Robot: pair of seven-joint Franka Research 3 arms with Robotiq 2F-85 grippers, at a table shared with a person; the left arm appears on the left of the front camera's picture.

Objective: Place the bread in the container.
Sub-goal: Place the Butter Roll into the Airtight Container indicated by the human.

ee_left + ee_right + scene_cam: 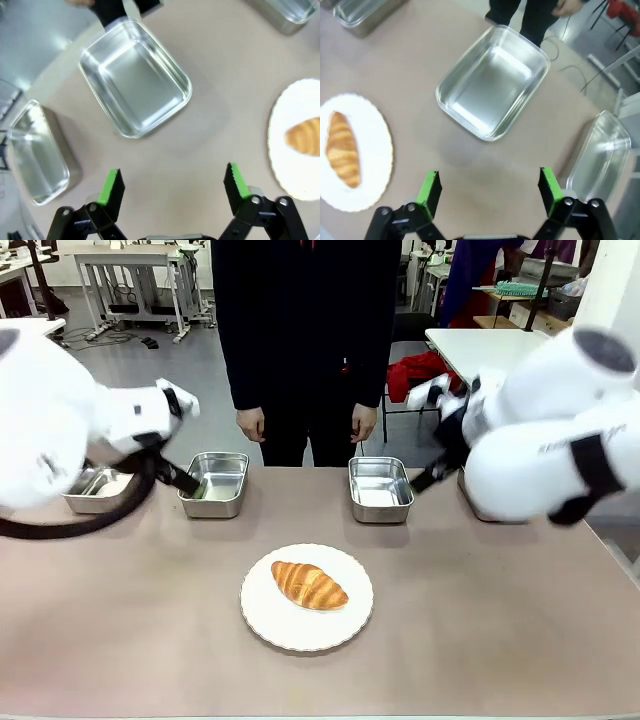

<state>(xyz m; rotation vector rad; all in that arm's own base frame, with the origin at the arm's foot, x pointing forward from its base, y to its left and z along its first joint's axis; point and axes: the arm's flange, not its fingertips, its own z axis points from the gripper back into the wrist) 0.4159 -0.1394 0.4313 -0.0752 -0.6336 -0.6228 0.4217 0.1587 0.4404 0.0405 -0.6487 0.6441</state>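
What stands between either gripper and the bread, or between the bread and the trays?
Nothing visible. The bread lies uncovered on its plate; only bare table separates it from the left gripper, the right gripper, the left middle tray and the right middle tray. Both grippers are open, empty.

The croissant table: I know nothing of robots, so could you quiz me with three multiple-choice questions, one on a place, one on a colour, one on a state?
1. Where does the croissant lie? A in a steel tray; B on the plate; C in the person's hand.
2. What colour is the plate? A white; B blue; C black.
3. How is the left gripper? A shut on the croissant; B shut on a tray; C open, holding nothing.
Answers: B, it rests mid-plate; A, the plate is plain white; C, its jaws stand wide apart around nothing.
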